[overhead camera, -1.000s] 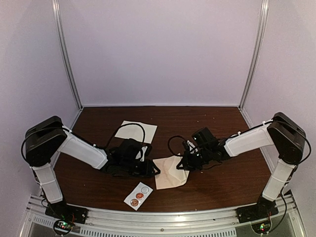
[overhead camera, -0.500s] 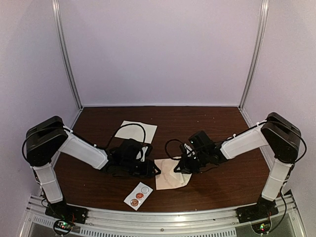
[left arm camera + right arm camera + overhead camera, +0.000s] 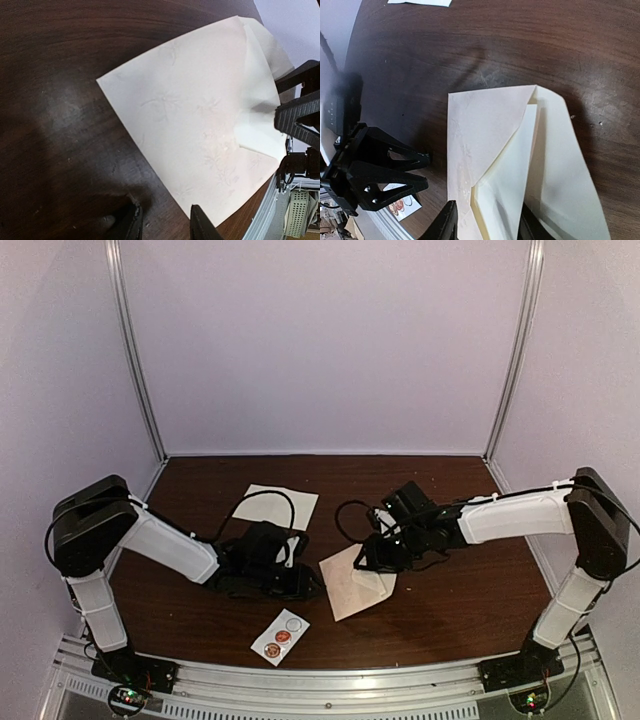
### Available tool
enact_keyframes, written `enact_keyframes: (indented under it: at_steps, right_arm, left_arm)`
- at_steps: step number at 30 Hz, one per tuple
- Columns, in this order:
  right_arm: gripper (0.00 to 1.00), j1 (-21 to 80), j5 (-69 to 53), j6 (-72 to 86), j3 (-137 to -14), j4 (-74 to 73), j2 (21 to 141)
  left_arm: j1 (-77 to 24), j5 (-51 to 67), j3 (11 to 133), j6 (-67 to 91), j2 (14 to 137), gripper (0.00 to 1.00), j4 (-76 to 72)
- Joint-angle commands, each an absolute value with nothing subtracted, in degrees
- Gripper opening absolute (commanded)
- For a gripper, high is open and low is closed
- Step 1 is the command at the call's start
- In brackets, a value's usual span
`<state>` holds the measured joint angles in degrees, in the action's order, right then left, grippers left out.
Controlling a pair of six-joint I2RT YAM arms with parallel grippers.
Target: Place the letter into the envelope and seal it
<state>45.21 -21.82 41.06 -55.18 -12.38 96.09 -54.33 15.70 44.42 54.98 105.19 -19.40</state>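
Observation:
The pale pinkish-cream envelope [image 3: 352, 583] lies on the brown table between the two grippers. In the right wrist view the envelope [image 3: 480, 130] has its flap open, and a folded cream letter [image 3: 515, 175] sits partly inside it. My right gripper [image 3: 364, 560] is at the envelope's far edge. Its jaws [image 3: 487, 222] stand apart with the letter and envelope edge between them. My left gripper [image 3: 314, 587] is low at the envelope's left side, open and empty [image 3: 165, 217], with one fingertip [image 3: 200, 222] by the envelope's [image 3: 190, 115] near corner.
A flat cream sheet [image 3: 280, 505] lies behind the left arm. A small white sticker strip [image 3: 281, 637] with three round stickers lies near the front edge. Pale walls enclose the table at the back and sides. A metal rail [image 3: 320, 680] runs along the front.
My right gripper has moved toward the back and the arm has stretched out. The envelope has shifted away from the front edge and turned. The left arm has not moved.

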Motion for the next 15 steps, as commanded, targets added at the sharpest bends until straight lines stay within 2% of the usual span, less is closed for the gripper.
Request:
enact_keyframes:
  at_steps: [1,9,15]
  right_arm:
    - [0.4,45.4,-14.4,35.8,-57.1,-21.3,93.9]
    - [0.42,45.4,-8.0,32.5,-58.5,-26.5,92.5]
    - [0.35,45.4,-10.8,33.8,-56.1,-23.5,93.8]
  left_arm:
    - [-54.2,15.8,43.5,55.2,106.2,0.34,-18.3]
    - [-54.2,16.1,44.1,55.1,105.8,0.35,-18.5]
    - [-54.4,16.9,45.2,54.8,105.7,0.38,-18.9]
